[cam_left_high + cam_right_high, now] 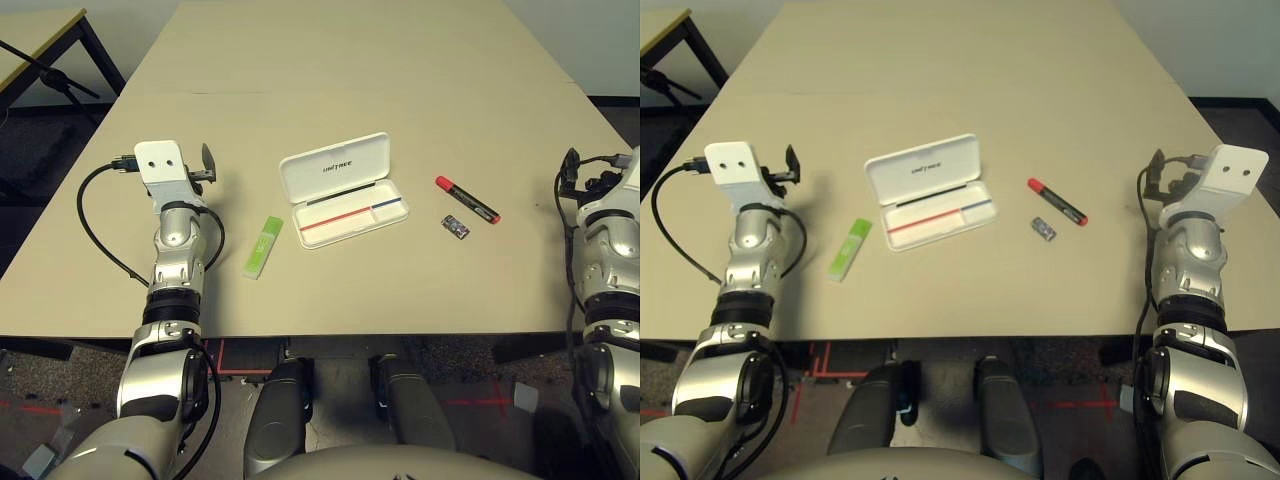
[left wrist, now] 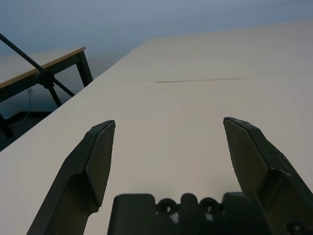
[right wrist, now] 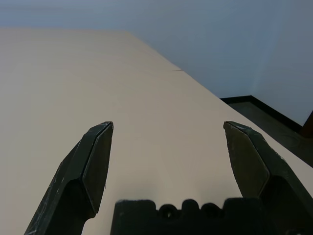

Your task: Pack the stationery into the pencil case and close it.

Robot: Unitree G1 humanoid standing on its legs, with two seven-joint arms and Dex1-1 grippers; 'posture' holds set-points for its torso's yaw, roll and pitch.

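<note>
Left gripper (image 2: 168, 127) gapes empty, seemingly well left of the highlighter (image 1: 262, 247).

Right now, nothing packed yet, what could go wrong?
1. The small dark grey piece lies right beside the red marker; the open right gripper could knock one while picking the other.
2. The green highlighter lies flat on the table, so the open left gripper may scrape or push it rather than grip.
3. The pencil case is light-looking and open; a nudge could slide it or flip its lid.
</note>
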